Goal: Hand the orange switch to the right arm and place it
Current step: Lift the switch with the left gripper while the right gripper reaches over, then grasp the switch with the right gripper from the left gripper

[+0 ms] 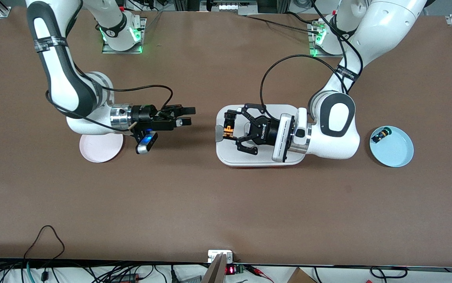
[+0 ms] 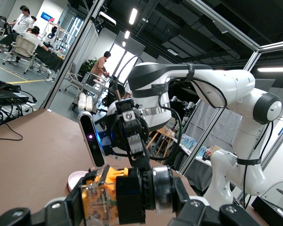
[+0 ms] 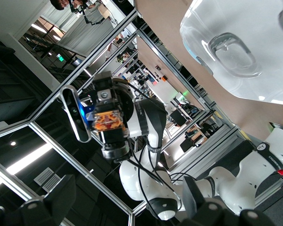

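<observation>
Nearest the front camera: white tray (image 1: 229,159) at mid-surface, brown surface (image 1: 210,204) around it. Farther off, toward the right arm's end: pink plate (image 1: 96,151), partly under the right arm (image 1: 64,78). Toward the left arm's end: blue plate (image 1: 397,151) carrying a green-capped switch (image 1: 379,135).

Left end effector (image 1: 226,129), over the tray's edge: fingers well apart, gripping the orange switch (image 1: 227,129) by its two ends and holding it sideways in the air, its side facing the right end effector (image 1: 186,116). Right end effector: spread wide, empty, level with the switch and apart from it, over bare surface between pink plate and tray.

Step in hand, as judged: handover, not yet made. To do well: bring the spread fingers straight in across the line of the switch; straddle the exposed middle, clear of the left fingers; close fully before any release by the left; release only once the grip looks square. Risk: glancing contact on so small a part, tilting or dropping it onto the tray.
</observation>
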